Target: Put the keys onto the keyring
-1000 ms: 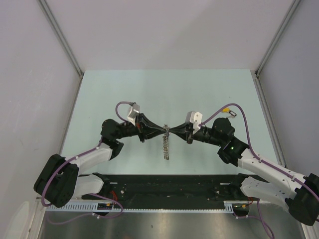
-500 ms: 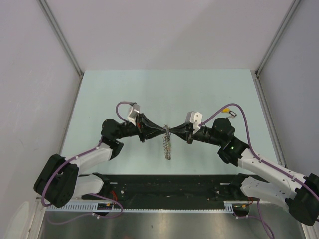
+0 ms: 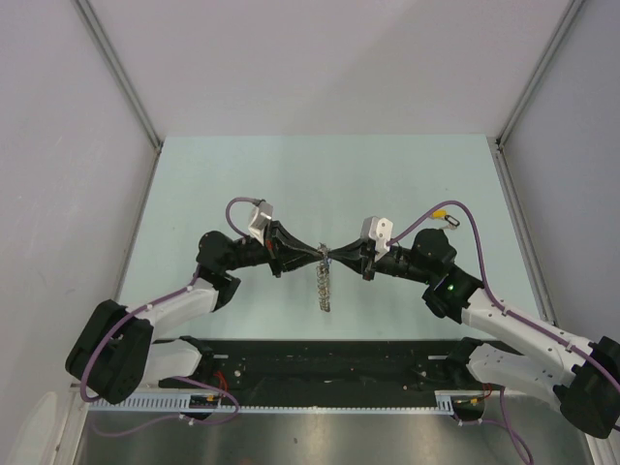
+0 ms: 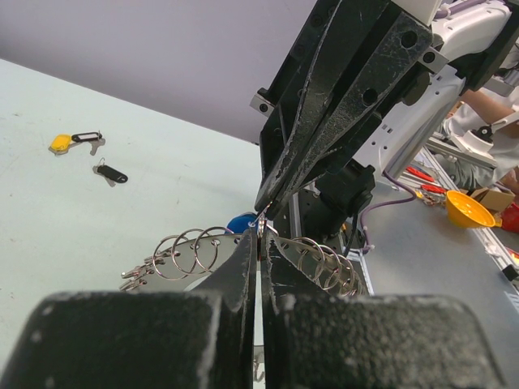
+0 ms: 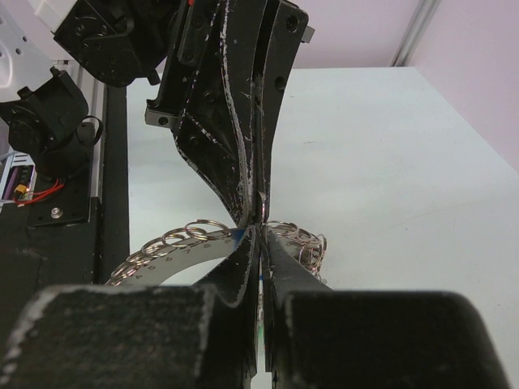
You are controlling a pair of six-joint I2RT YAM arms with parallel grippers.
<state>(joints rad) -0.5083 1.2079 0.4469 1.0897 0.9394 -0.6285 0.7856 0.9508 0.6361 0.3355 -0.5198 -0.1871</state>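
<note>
While both arms meet tip to tip, left gripper [image 3: 317, 254] & right gripper [image 3: 338, 257], each pinched tight, clamp the keyring [image 3: 324, 287] at its top, prob. so it hangs upright & steady for threading; exact grip point partly hidden. Loose keys [image 3: 442, 215] lie well right of the keyring.

My top camera sits high up behind both arms and looks down on the whole table [image 3: 291, 174] from far away, with the arm bases at the bottom. My left wrist camera rides on the left gripper [image 4: 259, 237] and looks out along its fingers, very close, facing the right gripper [image 4: 265, 212]. My right wrist camera does the same from the other side, looking back. All three views share the middle spot where the fingertips meet at the keyring [image 3: 325, 281].
</note>
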